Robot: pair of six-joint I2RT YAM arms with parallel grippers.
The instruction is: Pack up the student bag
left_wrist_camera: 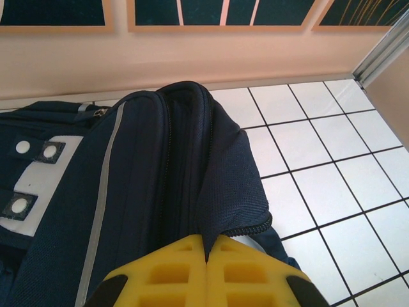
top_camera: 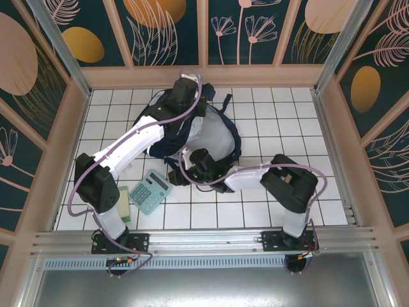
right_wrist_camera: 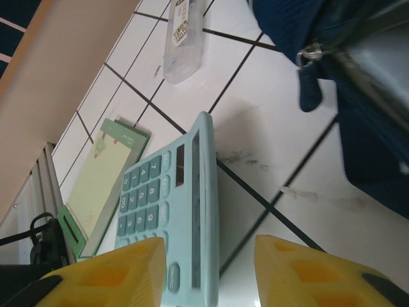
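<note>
1. Student bag (top_camera: 217, 134) lies on the white tiled counter (top_camera: 287, 121), upper centre of the top view, mouth open and light grey lining showing.
2. Left wrist view: student bag (left_wrist_camera: 147, 179) takes up the left and centre of the frame. Navy fabric, thin pale stripe down it, grey-white patch with round dots at the left edge.
3. Left gripper (top_camera: 185, 89) sits over the bag's far end in the top view.
4. Left gripper (left_wrist_camera: 208, 252) at bottom centre of its wrist view: jaws pressed together. A raised fold of the bag's zipper edge runs down into the seam between the yellow pads, so it looks pinched there.
5. Right gripper (top_camera: 174, 174) is just below the bag in the top view, pointing left towards the teal calculator (top_camera: 151, 190).
6. Right gripper (right_wrist_camera: 211, 262) at bottom of its wrist view: jaws part-way apart, astride the calculator (right_wrist_camera: 166, 211). The left pad overlaps its key side; a clear gap shows on the other side. No grip.
7. Green notepad (top_camera: 123, 203) lies just left of the calculator, lower left of the top view; also seen left of it at (right_wrist_camera: 115, 173).
8. Clear plastic item (right_wrist_camera: 182, 38) lies on the tiles at the top of the right wrist view; contents unreadable.
9. Bag (right_wrist_camera: 370, 141) shows at the upper right of that view, with a zipper pull hanging off its edge.
</note>
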